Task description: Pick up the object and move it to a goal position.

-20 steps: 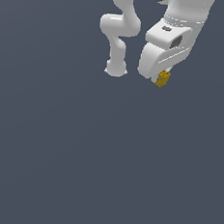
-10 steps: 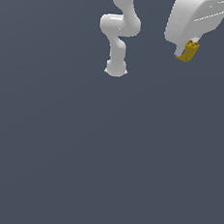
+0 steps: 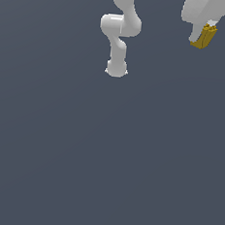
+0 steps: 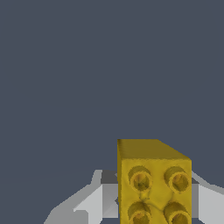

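The object is a small mustard-yellow studded block [image 3: 204, 36]. It hangs from my white gripper [image 3: 206, 32] high up at the exterior view's top right, well above the floor. The gripper is shut on it, and most of the hand is cut off by the frame edge. In the wrist view the block [image 4: 153, 183] fills the space between my grey fingers [image 4: 92, 201], its studded face toward the camera.
The arm's white base and lower links [image 3: 119, 37] stand at the top centre of the exterior view. A plain dark grey floor [image 3: 105, 157] spreads below.
The gripper has carried the block upward and toward the exterior view's right, from near the base's level to the top right corner.
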{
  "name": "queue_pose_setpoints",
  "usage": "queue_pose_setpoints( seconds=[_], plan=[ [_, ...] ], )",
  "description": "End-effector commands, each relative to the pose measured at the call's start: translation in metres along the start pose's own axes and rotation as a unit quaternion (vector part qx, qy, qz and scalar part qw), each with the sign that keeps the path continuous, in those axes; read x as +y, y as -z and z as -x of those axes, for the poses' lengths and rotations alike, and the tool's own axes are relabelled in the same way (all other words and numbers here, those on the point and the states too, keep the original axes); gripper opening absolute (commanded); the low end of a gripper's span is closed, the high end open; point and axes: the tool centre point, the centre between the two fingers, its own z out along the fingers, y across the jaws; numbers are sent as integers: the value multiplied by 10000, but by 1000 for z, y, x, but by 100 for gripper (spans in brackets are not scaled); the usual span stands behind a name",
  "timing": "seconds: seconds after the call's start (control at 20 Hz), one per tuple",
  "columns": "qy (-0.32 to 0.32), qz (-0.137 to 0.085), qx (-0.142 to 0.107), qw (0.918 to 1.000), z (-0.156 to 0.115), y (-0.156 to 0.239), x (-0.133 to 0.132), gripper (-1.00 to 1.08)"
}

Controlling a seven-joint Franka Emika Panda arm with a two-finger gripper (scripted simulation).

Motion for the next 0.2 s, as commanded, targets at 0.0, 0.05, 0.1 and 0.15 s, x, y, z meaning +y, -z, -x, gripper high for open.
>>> queue_pose_setpoints(
  seconds=[0.0,0.05,0.1,0.15],
  plan=[
    [-2,0,-1,10000,-1,4,-1,-100],
    [-2,0,-1,10000,-2,5,-1,-100],
    [-4,-1,-1,10000,-2,5,-1,-100],
    [-4,-1,-1,10000,-2,5,-1,-100]
  ],
)
